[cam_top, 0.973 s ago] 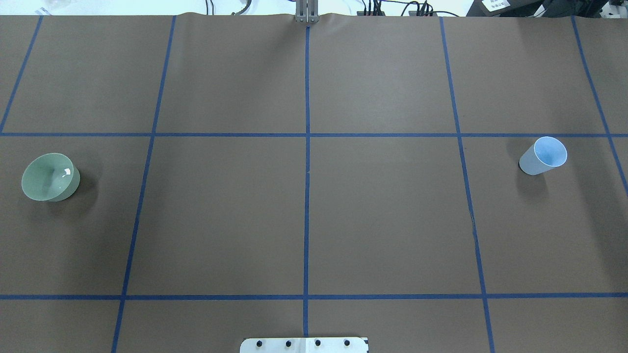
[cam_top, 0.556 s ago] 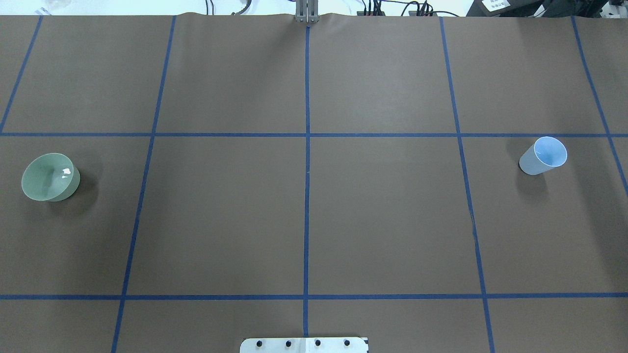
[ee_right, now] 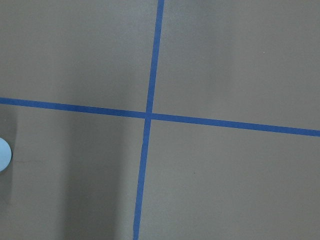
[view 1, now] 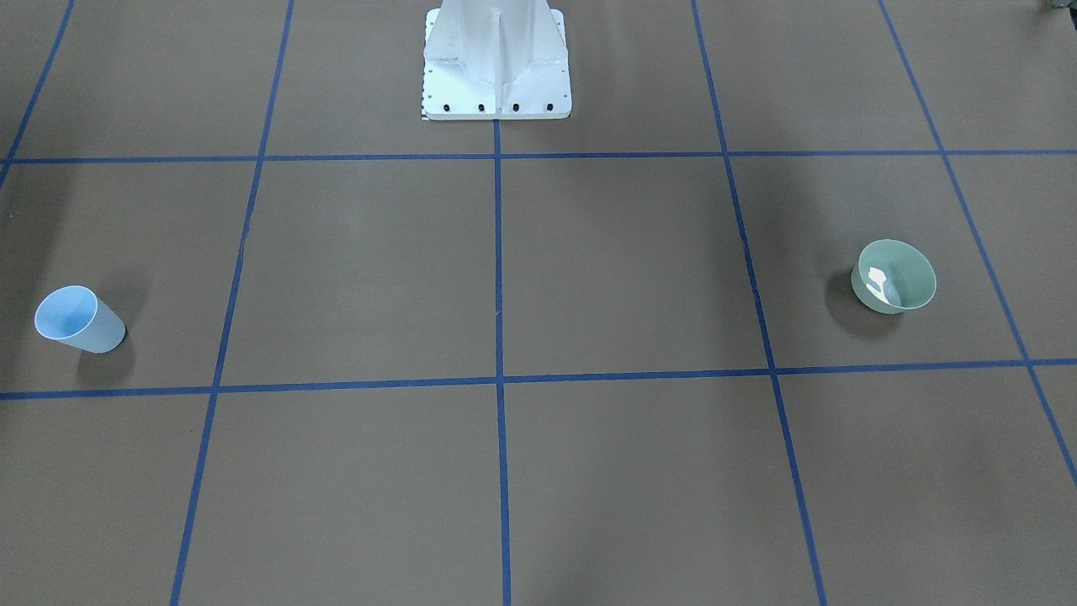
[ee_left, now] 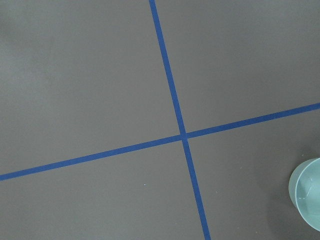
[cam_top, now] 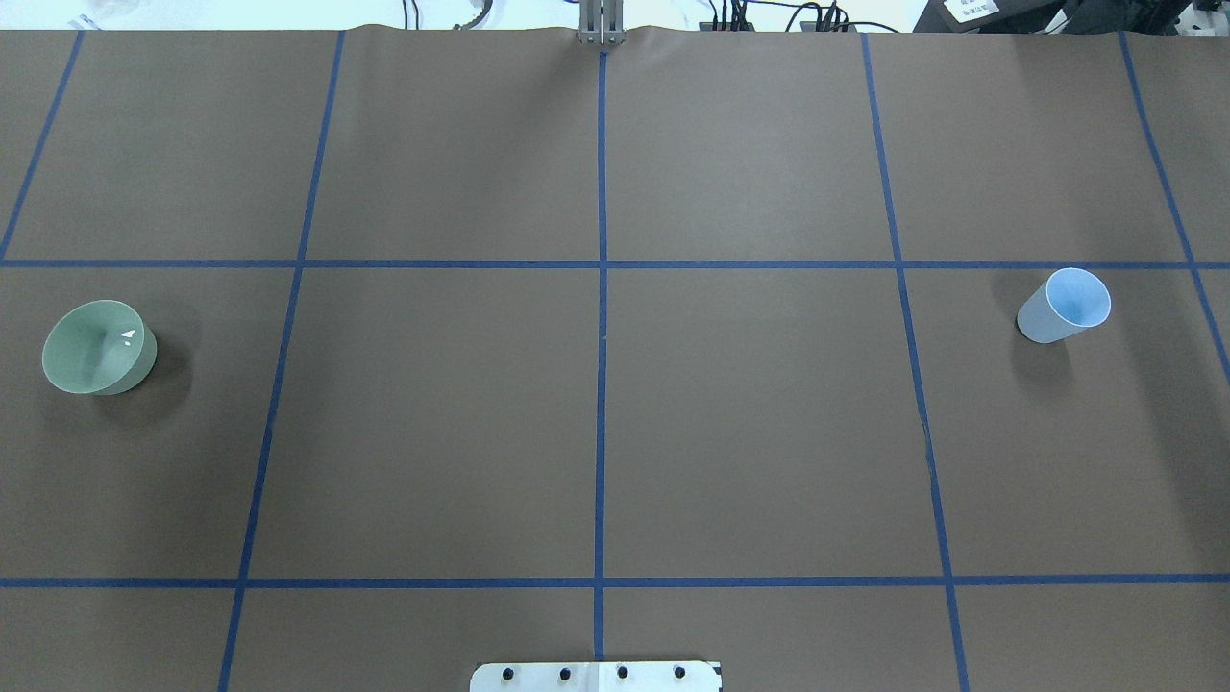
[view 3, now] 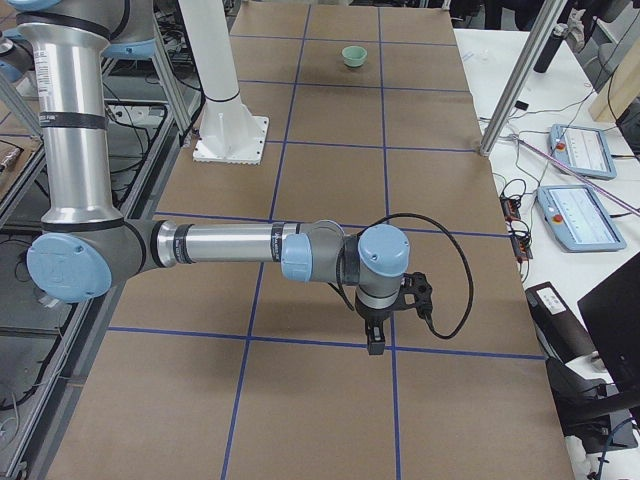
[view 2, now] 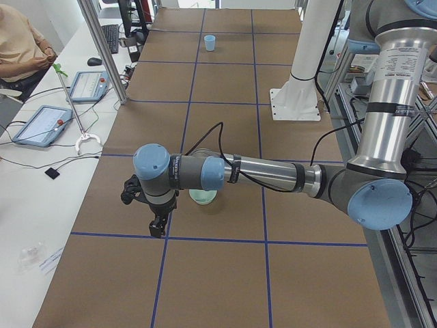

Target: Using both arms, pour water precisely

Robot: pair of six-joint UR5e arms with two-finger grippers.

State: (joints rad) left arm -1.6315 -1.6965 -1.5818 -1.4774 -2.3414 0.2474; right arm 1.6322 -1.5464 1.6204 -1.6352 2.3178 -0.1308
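- Start at the worktop's end on the robot's left. The left arm (view 2: 266, 174) reaches out low and level over the brown worktop (cam_top: 432, 423), with a black cable looping above its forearm.
- Its end effector (view 2: 158, 231) points straight down above the worktop, close to a blue tape line (cam_top: 601, 384). You see it only from the side, so I cannot tell whether its fingers stand wide or narrow.
- Just beside it, and apart from it, the green bowl (cam_top: 96, 348) stands upright in the middle row of grid squares on the robot's left. The left wrist view catches only the bowl's rim at the lower right edge, past a crossing of two tape lines.
- The water (view 1: 879, 282) lies in that bowl. You can make it out only as white glints on the inner wall.
- Farther along, the white pedestal base (view 1: 496, 63) stands at the robot's edge, on the centre tape line.
- Beyond it, the blue cup (cam_top: 1065, 306) stands upright with its mouth up, in the same row on the robot's right. It is well apart from the bowl, and you cannot tell whether it holds any water.
- At that far end the right arm (view 3: 230, 245) also reaches out low and level.
- Its end effector (view 3: 375, 345) points down near a tape line. Again only a side view shows it, so I cannot tell how far its fingers are spread.
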